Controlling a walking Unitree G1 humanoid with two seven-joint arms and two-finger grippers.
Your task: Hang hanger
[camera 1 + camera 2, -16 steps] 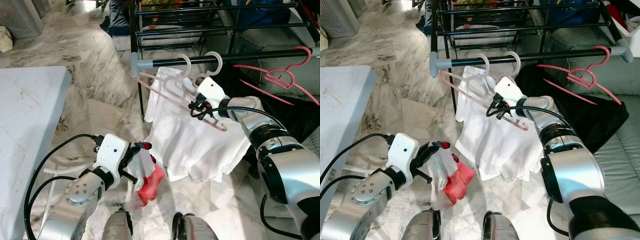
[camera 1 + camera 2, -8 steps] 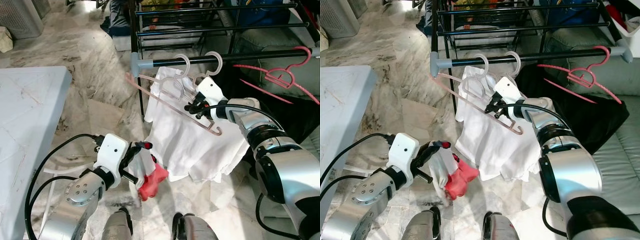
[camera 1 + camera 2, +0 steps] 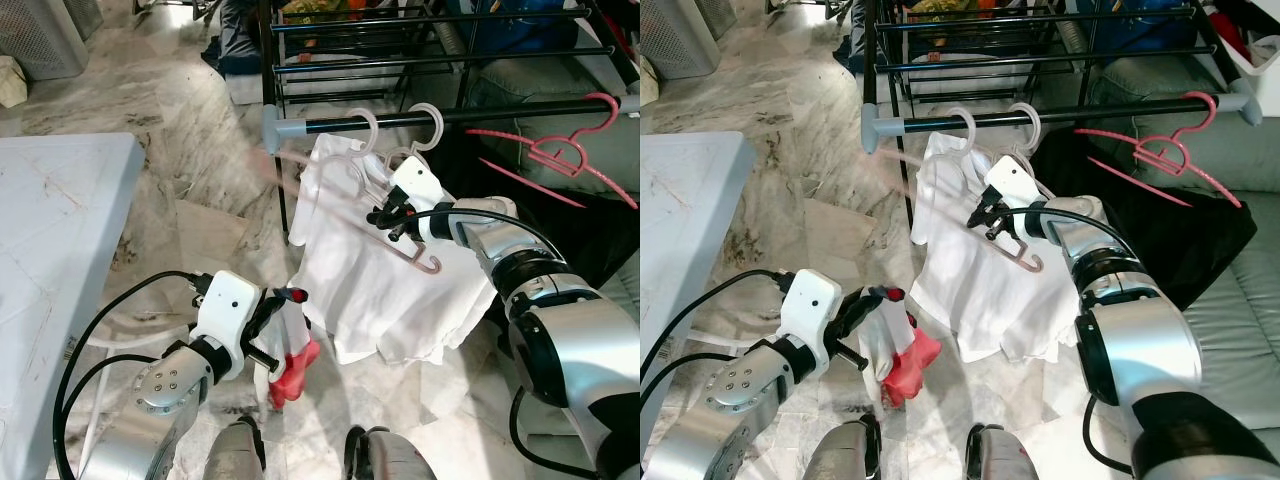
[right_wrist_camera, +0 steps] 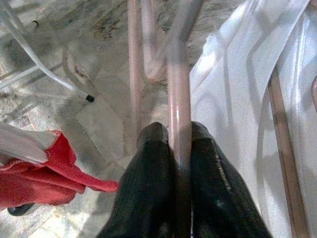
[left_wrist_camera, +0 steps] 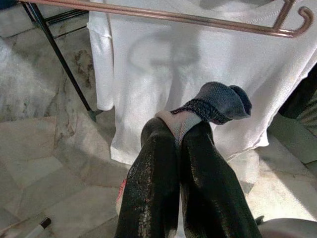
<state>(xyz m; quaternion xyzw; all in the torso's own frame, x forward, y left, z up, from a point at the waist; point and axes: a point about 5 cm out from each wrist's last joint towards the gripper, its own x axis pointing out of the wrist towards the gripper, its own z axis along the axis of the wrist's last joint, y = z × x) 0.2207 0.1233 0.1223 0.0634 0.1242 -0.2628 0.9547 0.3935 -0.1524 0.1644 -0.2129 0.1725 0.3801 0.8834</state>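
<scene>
While the right gripper [image 3: 388,216] pinches the pink hanger [image 4: 179,114] by its bar, fingers [image 4: 210,191] closed tight on either side of it, the hanger sits tilted just below the black rail [image 3: 480,113], its far end blurred toward 10 o'clock and its near end curling at 4 o'clock against the white shirt [image 3: 385,290]. Whether its hook is on the rail I cannot tell. That shirt hangs from the rail on a pale hanger [image 3: 428,122], beside a second pale hook [image 3: 366,123]. Farther along the rail, toward 3 o'clock, a red hanger [image 3: 565,150] hangs.

Down at 7 o'clock the left gripper [image 3: 278,310] is closed on cloth: a grey sock [image 5: 218,101] sticks out past its fingertips [image 5: 158,148], and a red cloth [image 3: 292,365] dangles beneath it over the marble floor [image 3: 190,100]. A white table [image 3: 50,230] stands at 9 o'clock.
</scene>
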